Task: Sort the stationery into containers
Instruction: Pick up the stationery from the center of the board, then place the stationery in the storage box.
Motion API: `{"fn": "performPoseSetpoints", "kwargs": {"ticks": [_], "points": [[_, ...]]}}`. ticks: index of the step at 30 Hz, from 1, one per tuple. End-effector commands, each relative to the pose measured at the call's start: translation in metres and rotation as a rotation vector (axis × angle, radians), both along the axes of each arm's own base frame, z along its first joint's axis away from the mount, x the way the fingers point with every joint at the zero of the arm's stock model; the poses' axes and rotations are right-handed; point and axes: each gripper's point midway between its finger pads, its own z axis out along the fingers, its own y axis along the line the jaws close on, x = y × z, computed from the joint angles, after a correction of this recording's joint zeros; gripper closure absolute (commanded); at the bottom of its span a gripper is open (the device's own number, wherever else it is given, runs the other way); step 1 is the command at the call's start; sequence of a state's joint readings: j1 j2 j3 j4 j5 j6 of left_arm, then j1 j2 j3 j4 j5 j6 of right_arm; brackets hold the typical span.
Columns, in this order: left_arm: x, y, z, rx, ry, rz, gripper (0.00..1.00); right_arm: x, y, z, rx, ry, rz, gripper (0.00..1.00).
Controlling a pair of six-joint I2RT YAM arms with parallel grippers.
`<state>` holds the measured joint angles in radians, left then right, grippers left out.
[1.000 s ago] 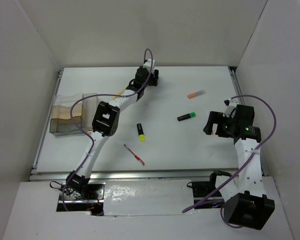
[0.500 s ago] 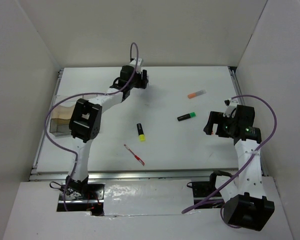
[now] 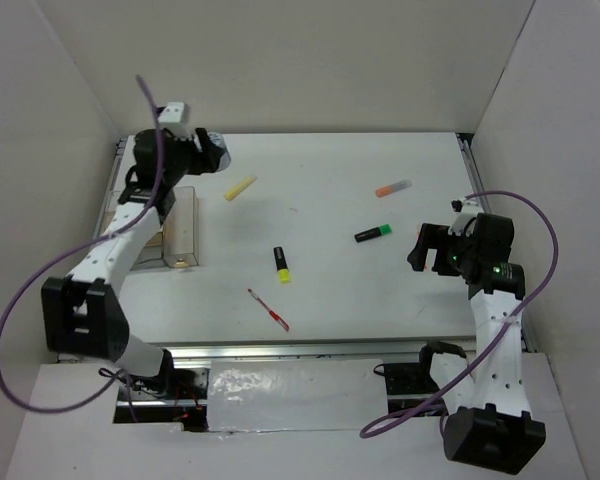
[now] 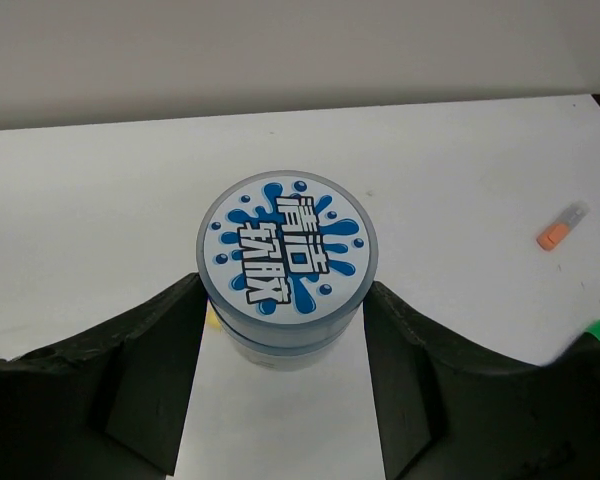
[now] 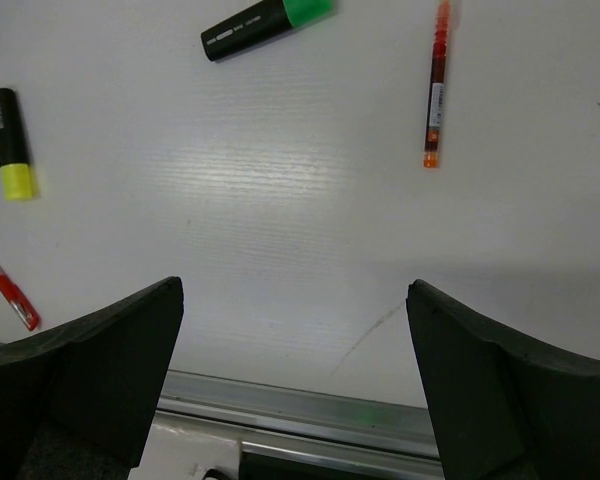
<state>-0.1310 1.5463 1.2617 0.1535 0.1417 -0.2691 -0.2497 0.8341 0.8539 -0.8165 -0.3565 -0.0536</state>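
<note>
My left gripper [image 4: 283, 292] is shut on a small round jar [image 4: 287, 258] with a blue splash label on its lid, one finger against each side. In the top view that gripper [image 3: 212, 152] is raised over the table's back left corner. A yellow highlighter [image 3: 240, 187] lies just right of it. An orange marker [image 3: 392, 187], a green-capped black highlighter [image 3: 374, 233], a black and yellow highlighter [image 3: 280, 264] and a red pen [image 3: 268, 308] lie spread over the table. My right gripper [image 3: 420, 250] is open and holds nothing, right of the green-capped highlighter [image 5: 268, 18].
A clear plastic container [image 3: 183, 225] stands at the left edge, partly behind the left arm. A metal rail [image 5: 310, 405] runs along the table's near edge below the right gripper [image 5: 295, 300]. White walls enclose the table on three sides.
The left arm has swung from the back middle to the back left corner with the jar, uncovering the yellow highlighter. The right arm has barely moved.
</note>
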Motion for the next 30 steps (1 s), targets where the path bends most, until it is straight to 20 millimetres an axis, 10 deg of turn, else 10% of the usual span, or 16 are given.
{"fn": "performPoseSetpoints", "kwargs": {"ticks": [1, 6, 15, 30], "points": [[-0.035, 0.052, 0.049, -0.006, -0.102, 0.066, 1.00, 0.005, 0.000, 0.012, -0.016, -0.072, 0.019, 0.02], [-0.071, 0.153, 0.036, 0.004, -0.045, 0.224, 1.00, 0.004, 0.001, 0.013, -0.017, -0.081, 0.029, 0.02], [-0.077, 0.251, -0.008, 0.088, 0.018, 0.338, 1.00, 0.003, 0.001, 0.017, -0.021, -0.101, 0.026, 0.02], [-0.010, 0.305, -0.070, 0.119, 0.049, 0.376, 1.00, 0.005, -0.001, 0.014, -0.019, -0.082, 0.014, 0.01]]}}
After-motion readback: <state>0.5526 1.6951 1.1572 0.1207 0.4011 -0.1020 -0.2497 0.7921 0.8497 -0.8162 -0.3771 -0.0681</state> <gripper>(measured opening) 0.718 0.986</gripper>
